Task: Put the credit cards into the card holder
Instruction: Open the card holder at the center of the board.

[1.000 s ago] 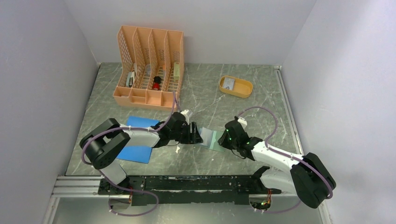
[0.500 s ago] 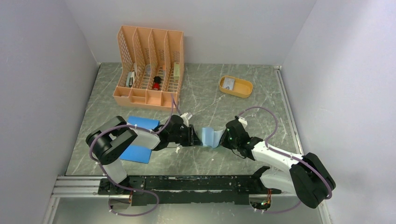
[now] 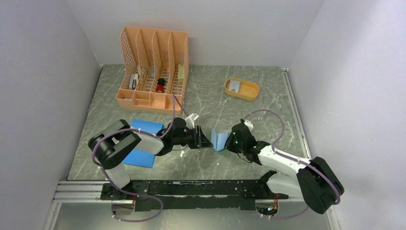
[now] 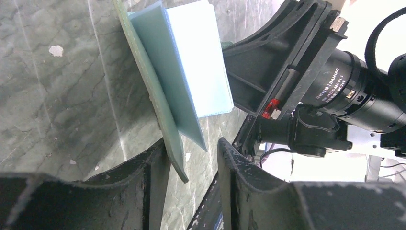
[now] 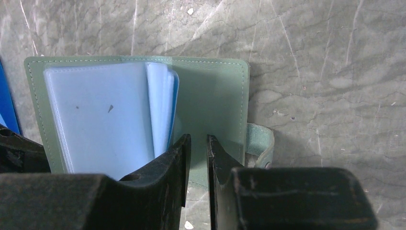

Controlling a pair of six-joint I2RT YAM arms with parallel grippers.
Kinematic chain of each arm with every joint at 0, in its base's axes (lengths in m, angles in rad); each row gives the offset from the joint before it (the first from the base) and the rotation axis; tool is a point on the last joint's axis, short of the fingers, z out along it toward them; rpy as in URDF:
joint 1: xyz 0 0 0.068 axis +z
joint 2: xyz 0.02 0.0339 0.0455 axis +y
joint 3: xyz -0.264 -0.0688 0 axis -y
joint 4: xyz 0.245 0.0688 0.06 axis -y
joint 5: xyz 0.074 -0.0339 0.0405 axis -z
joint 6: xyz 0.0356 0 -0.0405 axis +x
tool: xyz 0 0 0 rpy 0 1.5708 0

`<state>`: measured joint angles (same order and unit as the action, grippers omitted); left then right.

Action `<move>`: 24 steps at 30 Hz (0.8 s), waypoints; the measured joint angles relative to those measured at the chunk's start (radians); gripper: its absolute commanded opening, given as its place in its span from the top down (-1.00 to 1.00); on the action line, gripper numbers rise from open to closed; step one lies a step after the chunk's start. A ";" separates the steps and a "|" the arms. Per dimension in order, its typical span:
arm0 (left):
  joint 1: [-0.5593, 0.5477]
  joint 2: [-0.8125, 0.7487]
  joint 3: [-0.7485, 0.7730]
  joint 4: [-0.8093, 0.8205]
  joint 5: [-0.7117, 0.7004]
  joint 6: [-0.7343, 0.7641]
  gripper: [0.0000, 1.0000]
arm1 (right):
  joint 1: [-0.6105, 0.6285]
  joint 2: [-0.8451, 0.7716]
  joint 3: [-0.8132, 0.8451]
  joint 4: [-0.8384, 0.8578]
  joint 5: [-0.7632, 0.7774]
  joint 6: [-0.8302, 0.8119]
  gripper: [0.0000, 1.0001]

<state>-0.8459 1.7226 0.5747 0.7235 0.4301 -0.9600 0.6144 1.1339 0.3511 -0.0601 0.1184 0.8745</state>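
Grey-green marbled table [image 3: 210,96], boxed in by white walls [image 3: 215,28] at the back and both sides. Peach file rack [image 3: 154,67] set back left. Yellow tray [image 3: 239,97] back right, one of the credit cards [image 3: 234,85] seen in it. Blue pads [image 3: 143,126] near left.

Card holder [image 3: 219,140] held spread at centre front, one cover held down under the right gripper's fingertips. Left gripper [image 4: 191,153] part-spread; the other cover's edge is seen between its fingers, against one only.

Bare marble is seen mid-table and along the right edge.
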 measured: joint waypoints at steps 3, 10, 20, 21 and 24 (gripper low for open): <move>0.000 0.000 0.000 0.003 0.001 -0.002 0.20 | 0.000 0.000 0.000 0.000 0.000 0.000 0.53; 0.005 -0.002 0.000 0.007 0.001 -0.008 0.12 | 0.000 -0.005 -0.005 0.004 0.000 0.000 0.52; 0.023 -0.010 0.000 0.037 0.001 -0.031 0.46 | 0.000 -0.006 -0.005 0.006 -0.001 -0.001 0.52; 0.023 -0.010 0.000 0.038 0.002 -0.033 0.57 | 0.000 -0.006 -0.005 0.006 -0.001 -0.001 0.52; 0.025 -0.010 0.000 0.043 0.002 -0.037 0.86 | 0.000 -0.006 -0.005 0.006 -0.001 -0.001 0.52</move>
<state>-0.8207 1.7126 0.5747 0.7666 0.4320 -0.9966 0.6144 1.1282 0.3458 -0.0544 0.1173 0.8734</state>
